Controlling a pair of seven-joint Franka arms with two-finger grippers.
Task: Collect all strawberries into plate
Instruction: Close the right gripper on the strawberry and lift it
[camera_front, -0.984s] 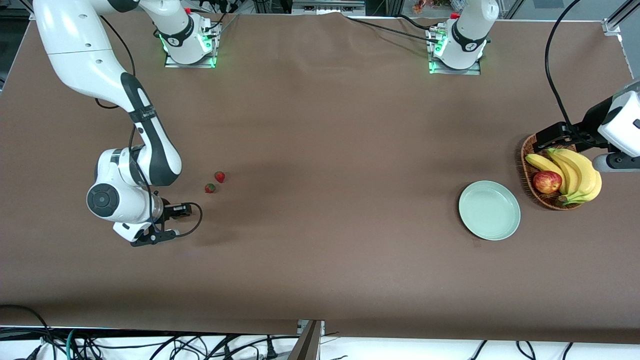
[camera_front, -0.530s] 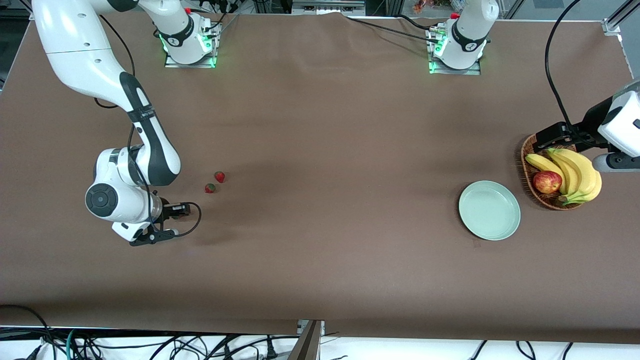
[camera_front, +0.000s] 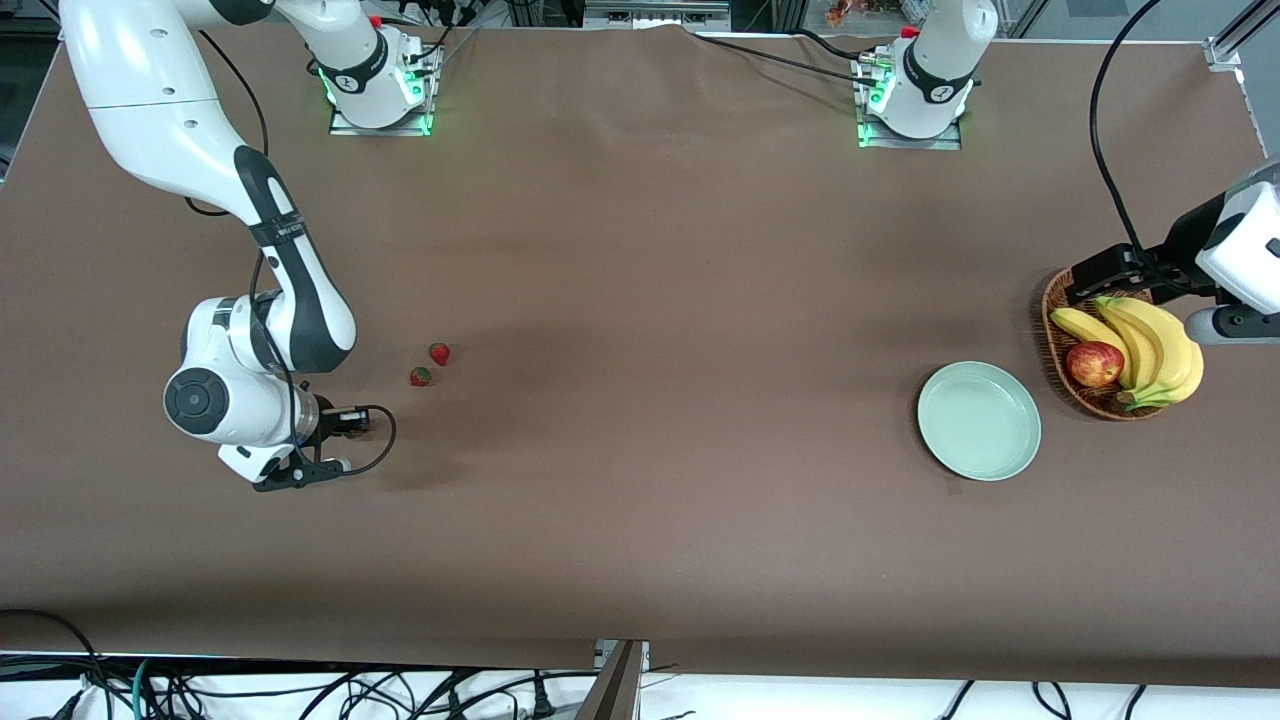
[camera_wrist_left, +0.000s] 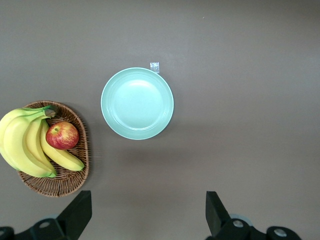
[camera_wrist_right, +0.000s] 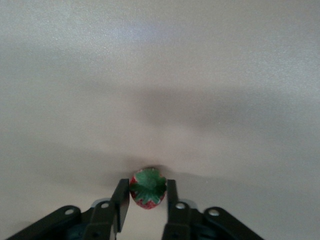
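Right gripper (camera_wrist_right: 146, 200) sits low in your right wrist view, its fingers pinching a strawberry (camera_wrist_right: 147, 188) whose green cap faces the camera; whether the berry is off the table you can't quite tell. In the front view, two more strawberries (camera_front: 439, 353) (camera_front: 420, 376) lie at middle left, close together. Your left gripper (camera_wrist_left: 145, 212) waits spread wide over the table near the mint-green plate (camera_front: 979, 420) at right of the frame, beside the basket (camera_front: 1052, 330) of bananas (camera_front: 1150, 345) and an apple (camera_front: 1093, 363).
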